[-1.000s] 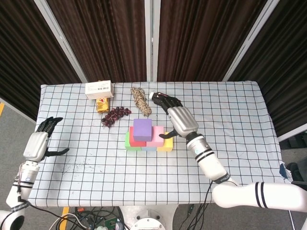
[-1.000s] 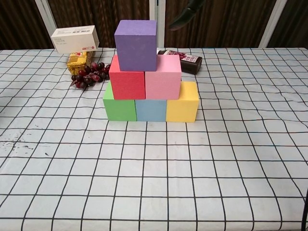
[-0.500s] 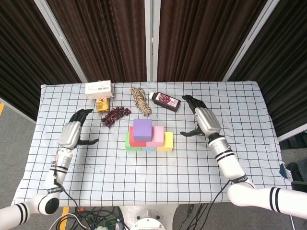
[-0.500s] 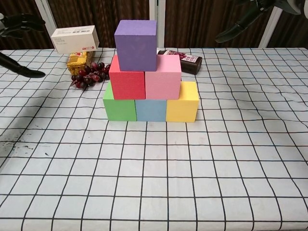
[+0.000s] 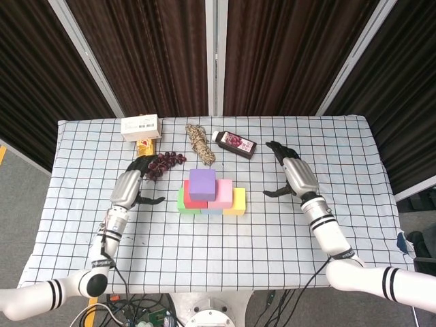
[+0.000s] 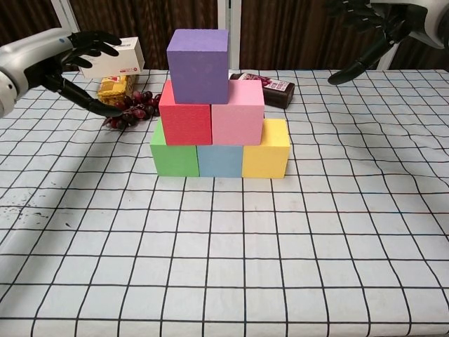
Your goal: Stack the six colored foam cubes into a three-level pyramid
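Pyramid at table centre: green cube [image 6: 174, 156], blue cube [image 6: 219, 160], yellow cube [image 6: 267, 152] supporting red cube [image 6: 185, 115], pink cube [image 6: 238, 114]; purple cube [image 6: 198, 65] topping. Left hand [image 5: 129, 185] hovering at nine o'clock, right hand [image 5: 296, 175] at three o'clock, both spreading fingers, gripping nothing.

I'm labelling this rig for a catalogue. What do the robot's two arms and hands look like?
Both arms are glossy white with black bands near the elbow and ringed silver wrist segments. The left hand and right hand have silver-grey backs and slim black fingers. Dark cables hang below the table's front edge; some run up to the arms.
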{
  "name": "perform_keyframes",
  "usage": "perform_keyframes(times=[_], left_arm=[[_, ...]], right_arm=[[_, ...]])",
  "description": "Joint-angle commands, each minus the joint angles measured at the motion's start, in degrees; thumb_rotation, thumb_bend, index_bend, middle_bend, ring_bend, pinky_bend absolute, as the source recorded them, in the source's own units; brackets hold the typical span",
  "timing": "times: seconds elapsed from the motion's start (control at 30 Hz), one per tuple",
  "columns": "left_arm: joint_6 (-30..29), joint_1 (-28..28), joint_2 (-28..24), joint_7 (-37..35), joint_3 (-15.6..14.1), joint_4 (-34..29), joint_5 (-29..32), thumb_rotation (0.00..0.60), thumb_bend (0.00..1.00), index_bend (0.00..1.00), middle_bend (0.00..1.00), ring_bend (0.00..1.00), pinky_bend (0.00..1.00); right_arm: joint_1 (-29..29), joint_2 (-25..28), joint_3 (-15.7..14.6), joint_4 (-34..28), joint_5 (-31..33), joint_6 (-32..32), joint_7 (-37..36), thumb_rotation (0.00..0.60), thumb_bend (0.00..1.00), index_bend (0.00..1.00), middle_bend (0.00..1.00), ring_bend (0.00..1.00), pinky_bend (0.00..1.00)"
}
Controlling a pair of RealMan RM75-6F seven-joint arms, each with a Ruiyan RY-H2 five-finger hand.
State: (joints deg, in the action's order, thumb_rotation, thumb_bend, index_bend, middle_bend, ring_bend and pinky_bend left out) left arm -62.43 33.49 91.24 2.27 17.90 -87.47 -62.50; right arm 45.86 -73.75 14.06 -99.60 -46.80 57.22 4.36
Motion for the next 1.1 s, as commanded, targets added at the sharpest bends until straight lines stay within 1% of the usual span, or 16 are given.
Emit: perform_keyframes(times=[0.03, 0.23, 0.37, 0.6, 0.87, 1.07, 1.1], left_arm=[[0.2, 0.6, 0.6, 0.0, 0.6, 0.5, 0.6, 0.6, 0.0, 0.1, 0.09, 0.02, 0.1], [0.4, 1.4, 0.9, 0.1, 1.3, 0.4, 1.7, 0.6, 0.0, 0.1, 0.09, 0.02, 0.1], [0.8, 1.7, 0.8, 0.5, 1.4, -0.4, 2.9, 0.6, 0.0, 0.1, 0.09, 0.02, 0.1], [0.4, 2.2, 0.7, 3.0, 1.0, -1.7, 4.9, 0.6, 0.0, 0.1, 0.08, 0.02, 0.1], [0.3, 2.5, 1.1, 3.4, 0.9, -0.6, 6.0, 0.6, 0.0, 0.1, 0.08, 0.02, 0.1], [0.5, 2.8, 1.5, 3.0, 1.2, 0.0, 6.6, 0.6, 0.0, 0.1, 0.08, 0.02, 0.1], [0.7, 3.1, 1.5, 2.9, 1.7, 0.2, 7.0, 0.6, 0.0, 0.1, 0.08, 0.02, 0.1]], right_arm=[[-0.3, -0.9, -0.3, 1.0, -0.2, -0.2, 0.4, 0.6, 0.0, 0.0, 0.0, 0.0, 0.0], [-0.5, -6.6, 0.4, 4.7, -0.1, 1.8, 0.2, 0.6, 0.02, 0.0, 0.0, 0.0, 0.0], [0.3, -10.0, 0.7, 7.4, 0.3, 2.1, 2.2, 0.6, 0.04, 0.0, 0.0, 0.0, 0.0], [2.5, -15.3, 2.9, 11.5, 3.1, 1.0, 4.4, 0.6, 0.09, 0.0, 0.0, 0.0, 0.0], [3.5, -17.7, 3.8, 12.6, 3.3, -0.2, 5.5, 0.6, 0.09, 0.0, 0.0, 0.0, 0.0], [3.9, -18.8, 4.5, 12.9, 3.6, -0.4, 6.4, 0.6, 0.1, 0.0, 0.0, 0.0, 0.0], [4.1, -19.0, 4.8, 13.1, 3.8, -0.5, 6.5, 0.6, 0.1, 0.0, 0.0, 0.0, 0.0]])
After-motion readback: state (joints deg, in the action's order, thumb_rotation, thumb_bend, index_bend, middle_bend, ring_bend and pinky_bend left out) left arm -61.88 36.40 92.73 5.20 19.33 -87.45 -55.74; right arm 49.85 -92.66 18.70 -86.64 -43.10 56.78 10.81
